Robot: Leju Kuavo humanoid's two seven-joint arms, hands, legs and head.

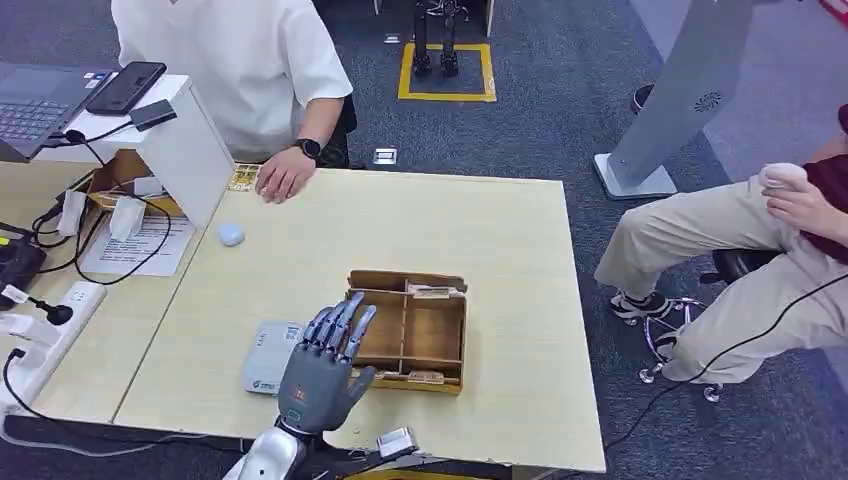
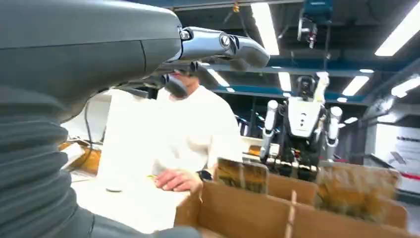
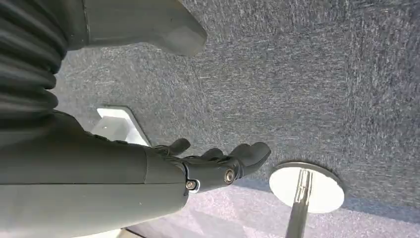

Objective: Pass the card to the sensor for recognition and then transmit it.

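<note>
Cards stand on edge in the wooden divider box [image 1: 410, 330] on the pale table [image 1: 500, 260], at its far wall and at its near wall [image 1: 425, 377]. From the head camera, the left hand [image 1: 322, 370] hovers above the table at the box's left side, fingers spread apart and straight, holding nothing. Just left of it lies the grey-white card sensor [image 1: 270, 357]. Across the table a person in a white shirt [image 1: 240, 60] rests a hand [image 1: 283, 178] on the far edge, beside a white stand [image 1: 185, 150] with a phone [image 1: 126, 86] on top.

The left wrist camera looks low over the box's cardboard walls [image 2: 257, 213]; a card [image 2: 241, 174] stands upright behind the near partition, and the fingers [image 2: 223, 47] reach out over it without touching anything.

The right wrist camera has the right hand [image 3: 213, 166] hanging over grey carpet [image 3: 307, 74], fingers loosely bent; it seems empty, though the palm is partly hidden.
</note>
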